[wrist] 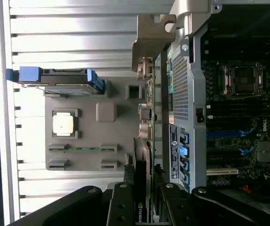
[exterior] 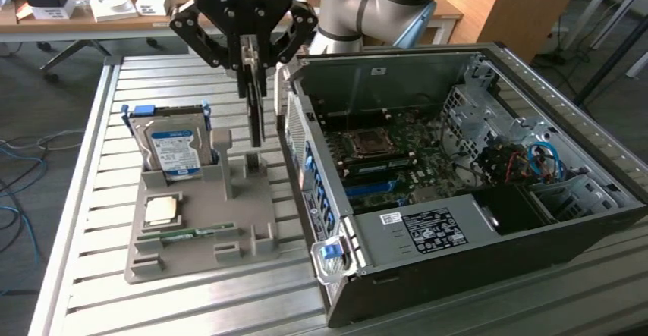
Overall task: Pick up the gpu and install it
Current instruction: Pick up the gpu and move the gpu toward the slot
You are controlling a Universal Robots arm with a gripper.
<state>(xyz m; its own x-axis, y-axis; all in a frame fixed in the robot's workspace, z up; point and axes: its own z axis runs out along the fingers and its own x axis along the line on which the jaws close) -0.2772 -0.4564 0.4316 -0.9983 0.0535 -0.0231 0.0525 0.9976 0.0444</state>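
Tool (exterior: 253, 86) closed partway on gpu (exterior: 257, 124), card held upright and edge-on over grey holder (exterior: 202, 222) on slatted surface (exterior: 182, 78), just beside open computer case (exterior: 486, 199), hard drive (exterior: 174, 150) seated in holder.

Tool (exterior: 253, 86) pointing straight down, pinched on the gpu (exterior: 255, 120).

The single arm (exterior: 390, 2) reaches in from beyond the far edge of the tabletop (exterior: 102, 199), its grey and blue joints bent behind the black wrist body. The tool hangs vertical over the far half of the tabletop. Its two black linkage fingers (exterior: 202, 36) spread wide at the knuckles and converge at the tips, which press on both broad faces of the thin card's upper part. In the wrist view the fingers (wrist: 121, 200) flank the card edge-on, one on each side.
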